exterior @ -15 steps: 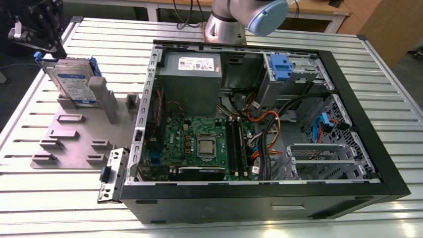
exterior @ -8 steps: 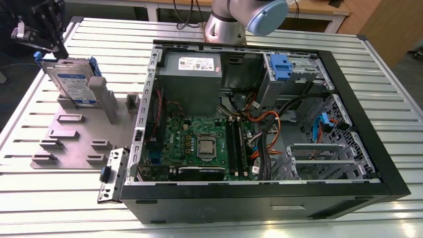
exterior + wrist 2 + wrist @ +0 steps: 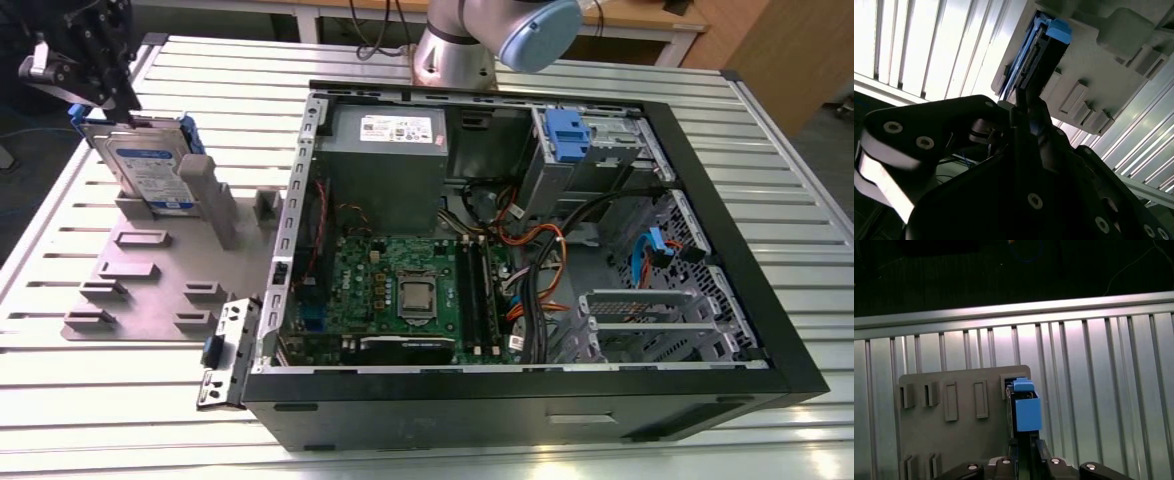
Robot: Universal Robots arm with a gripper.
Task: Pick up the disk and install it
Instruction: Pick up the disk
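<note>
The disk [image 3: 150,170] stands on edge in a slot of a grey holder plate [image 3: 147,275] at the exterior view's left. It is silver with a white-and-blue label and blue rails. My gripper [image 3: 112,112] sits at its upper end, pointing down, and is shut on the disk. The second wrist view has the dark fingers [image 3: 1022,102] reaching the disk's [image 3: 1041,50] connector end. In the first wrist view, the blue end piece of the disk [image 3: 1028,412] rises out of the gripper [image 3: 1026,444], over the holder plate [image 3: 954,440].
An open black computer case [image 3: 754,260] lies on the slatted metal table [image 3: 747,130], with motherboard, cables and grey power supply [image 3: 387,150] exposed. A drive bay with a blue clip [image 3: 567,135] sits at its far side. The arm's base [image 3: 454,50] stands behind the case.
</note>
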